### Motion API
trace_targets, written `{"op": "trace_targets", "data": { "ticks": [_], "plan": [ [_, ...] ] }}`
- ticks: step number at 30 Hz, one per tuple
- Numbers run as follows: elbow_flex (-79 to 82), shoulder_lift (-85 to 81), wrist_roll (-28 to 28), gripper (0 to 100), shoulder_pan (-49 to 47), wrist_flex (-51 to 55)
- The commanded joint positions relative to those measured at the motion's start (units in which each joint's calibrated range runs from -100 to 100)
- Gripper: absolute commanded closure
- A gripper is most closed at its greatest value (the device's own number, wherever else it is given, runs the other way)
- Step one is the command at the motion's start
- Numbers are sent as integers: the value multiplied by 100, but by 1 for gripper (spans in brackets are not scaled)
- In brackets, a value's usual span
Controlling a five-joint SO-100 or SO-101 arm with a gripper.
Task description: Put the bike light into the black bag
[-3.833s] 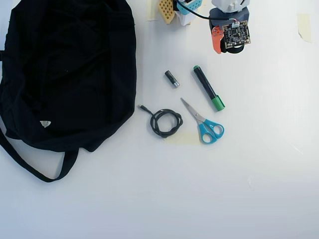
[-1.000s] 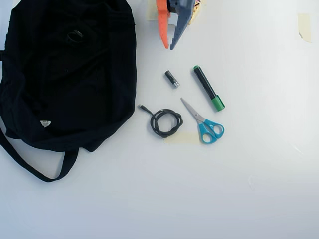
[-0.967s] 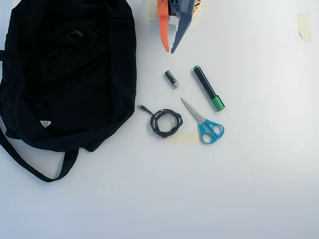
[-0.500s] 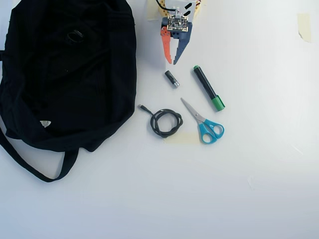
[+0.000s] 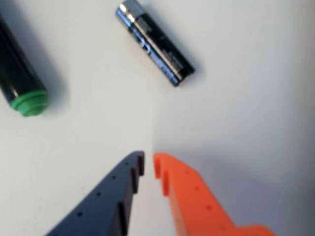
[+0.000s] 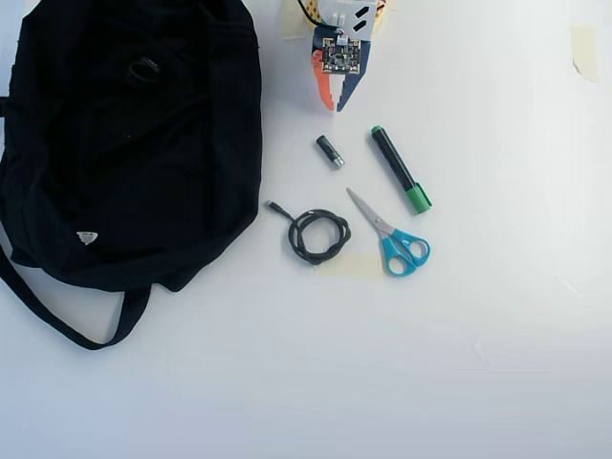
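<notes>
The black bag (image 6: 182,182) lies floppy at the left of the overhead view, its strap trailing toward the bottom and a small pale label (image 6: 87,237) near its lower edge. A small black ring shape, the bike light (image 6: 143,68), rests on the bag's upper part, hard to make out against the fabric. My gripper (image 6: 337,103) sits at the top centre, to the right of the bag. Its orange and dark blue fingers are nearly together and hold nothing. In the wrist view the gripper (image 5: 148,164) hovers over the white table.
A black-and-silver battery (image 6: 330,151) (image 5: 155,42) lies just below the gripper. A black marker with a green cap (image 6: 401,169) (image 5: 19,78), blue-handled scissors (image 6: 392,239) and a coiled black cable (image 6: 318,235) lie on the white table right of the bag.
</notes>
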Motion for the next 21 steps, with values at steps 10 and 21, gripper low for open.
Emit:
{"op": "trace_targets", "data": {
  "ticks": [10,21],
  "plan": [
    [142,-91,32,98,-13,284],
    [142,-91,32,98,-13,284]
  ]
}}
